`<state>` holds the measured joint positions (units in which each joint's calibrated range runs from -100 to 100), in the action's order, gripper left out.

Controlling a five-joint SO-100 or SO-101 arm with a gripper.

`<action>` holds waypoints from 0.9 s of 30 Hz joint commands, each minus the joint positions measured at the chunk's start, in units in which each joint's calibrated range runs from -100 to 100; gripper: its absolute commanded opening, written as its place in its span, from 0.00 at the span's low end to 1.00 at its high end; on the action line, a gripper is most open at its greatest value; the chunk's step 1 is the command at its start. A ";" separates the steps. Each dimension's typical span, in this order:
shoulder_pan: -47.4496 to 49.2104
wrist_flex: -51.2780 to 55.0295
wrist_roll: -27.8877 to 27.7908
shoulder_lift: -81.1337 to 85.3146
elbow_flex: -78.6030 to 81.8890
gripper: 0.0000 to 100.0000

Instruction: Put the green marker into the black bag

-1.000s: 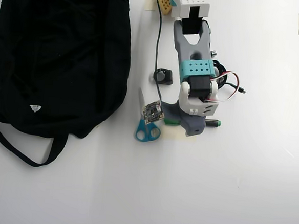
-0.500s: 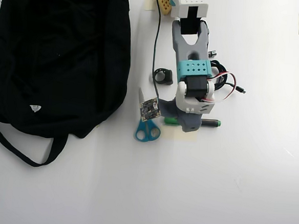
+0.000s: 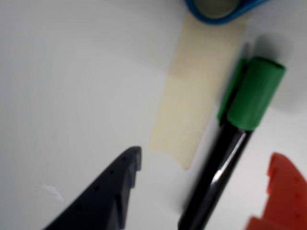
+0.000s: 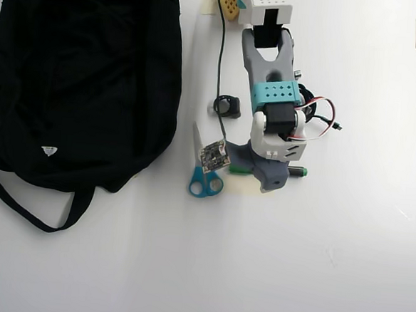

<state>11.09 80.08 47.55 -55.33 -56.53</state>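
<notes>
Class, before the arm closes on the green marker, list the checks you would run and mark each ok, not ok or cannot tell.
1. Gripper open: ok, dark finger and orange finger stand apart in the wrist view.
2. Green marker between the fingers: ok, its barrel lies in the gap.
3. Marker lying flat on the table: ok.
4. Scissors clear of the gripper: ok; only a blue handle loop shows at the wrist view's top edge.
5. Black bag open to receive it: cannot tell, no opening shows.
6. Fingers low enough to grasp: cannot tell.
</notes>
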 commanded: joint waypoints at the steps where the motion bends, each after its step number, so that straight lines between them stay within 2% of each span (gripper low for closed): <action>1: 1.02 -1.01 10.77 0.81 -1.88 0.33; 22: 2.14 -0.32 10.45 -3.34 1.09 0.33; 27: 1.92 2.61 10.19 -3.34 0.64 0.33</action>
<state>12.86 80.42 47.59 -59.15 -55.11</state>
